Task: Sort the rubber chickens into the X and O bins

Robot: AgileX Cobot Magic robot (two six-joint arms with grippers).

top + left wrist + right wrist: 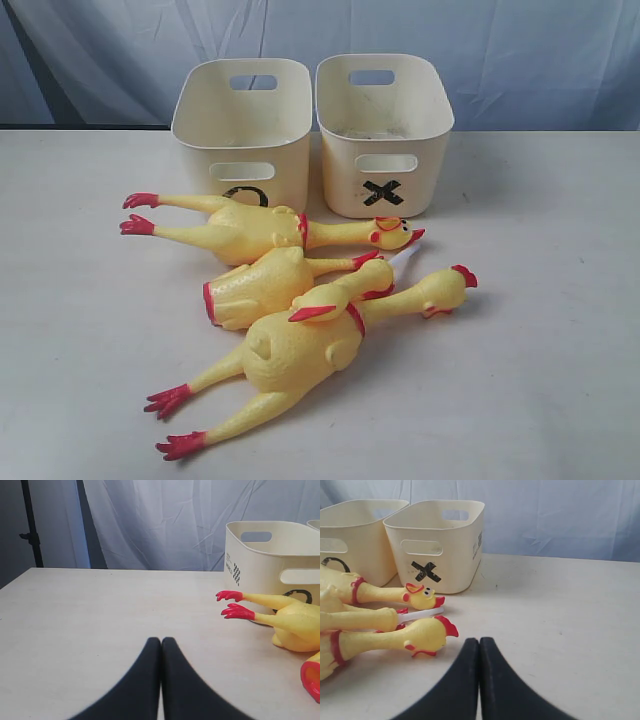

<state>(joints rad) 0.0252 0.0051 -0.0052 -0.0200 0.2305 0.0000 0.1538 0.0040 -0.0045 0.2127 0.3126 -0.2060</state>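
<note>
You see the rubber chickens [290,290] heaped and overlapping at the centre of the exterior view. They lie just below the O bin [198,160] and X bin [340,185] at upper middle. The left gripper [161,647] and right gripper [479,647] are both closed and empty. The chickens look light, soft and squashy. Pinch one across its narrow neck.
</note>
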